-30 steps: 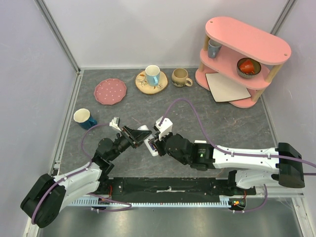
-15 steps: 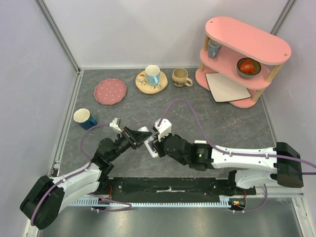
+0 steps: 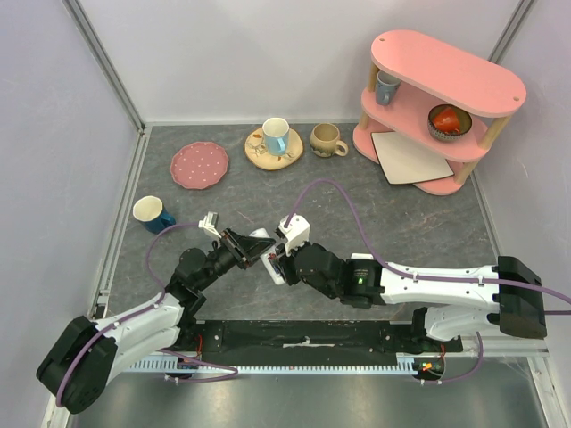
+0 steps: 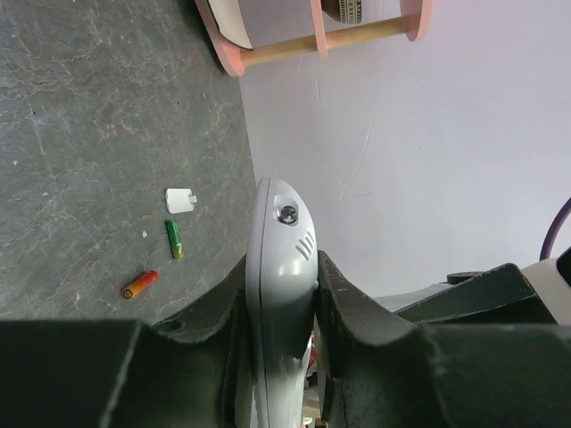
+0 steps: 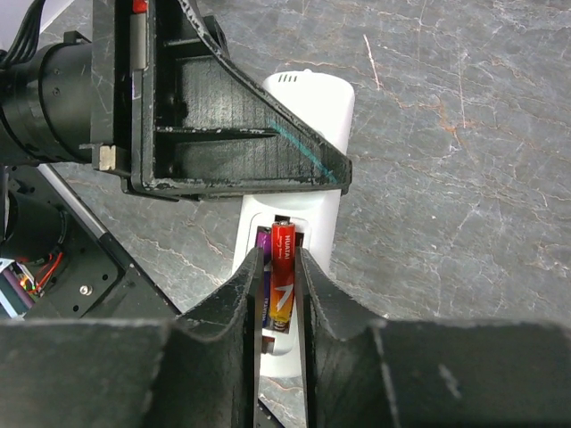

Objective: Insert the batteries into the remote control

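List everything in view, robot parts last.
remote: 1, white, gripped, centre
red battery: 1, in remote
purple battery: 1, beside red
green battery: 1, on table
orange battery: 1, on table
cover: 1, white, on table
plate: 1, pink, far left
coaster: 1, wooden
shelf: 1, pink, far right
cups: 4; blue, left; white-blue, on coaster; beige, beside it; grey-blue, shelf
bowl: 1, dark, on shelf
board: 1, beige, shelf bottom
left gripper: shut on remote
right gripper: slightly open around red battery
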`<control>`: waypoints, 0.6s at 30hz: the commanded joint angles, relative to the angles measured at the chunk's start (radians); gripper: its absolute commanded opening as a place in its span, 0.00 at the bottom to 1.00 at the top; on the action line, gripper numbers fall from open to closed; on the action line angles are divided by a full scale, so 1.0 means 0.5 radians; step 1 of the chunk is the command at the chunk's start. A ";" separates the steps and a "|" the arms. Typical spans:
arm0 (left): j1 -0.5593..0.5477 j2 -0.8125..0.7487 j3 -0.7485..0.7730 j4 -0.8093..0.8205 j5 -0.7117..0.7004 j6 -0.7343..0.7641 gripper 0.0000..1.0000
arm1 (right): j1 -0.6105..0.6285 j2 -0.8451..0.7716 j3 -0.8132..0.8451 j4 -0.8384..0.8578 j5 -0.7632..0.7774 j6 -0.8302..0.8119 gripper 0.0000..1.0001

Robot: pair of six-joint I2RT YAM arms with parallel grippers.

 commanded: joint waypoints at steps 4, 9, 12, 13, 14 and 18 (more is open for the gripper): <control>0.009 -0.031 0.104 0.204 -0.017 0.008 0.02 | 0.013 0.003 0.073 -0.137 0.051 0.055 0.32; 0.009 -0.034 0.101 0.204 -0.014 0.011 0.02 | 0.010 -0.007 0.098 -0.146 0.064 0.064 0.37; 0.006 -0.034 0.098 0.207 -0.011 0.014 0.02 | 0.010 -0.031 0.122 -0.152 0.097 0.070 0.42; 0.009 -0.034 0.095 0.207 -0.014 0.017 0.02 | 0.010 -0.034 0.131 -0.165 0.103 0.070 0.43; 0.009 -0.031 0.095 0.207 -0.011 0.017 0.02 | 0.010 -0.052 0.159 -0.174 0.125 0.073 0.45; 0.009 -0.031 0.082 0.201 -0.020 0.030 0.02 | 0.010 -0.105 0.233 -0.214 0.174 0.076 0.60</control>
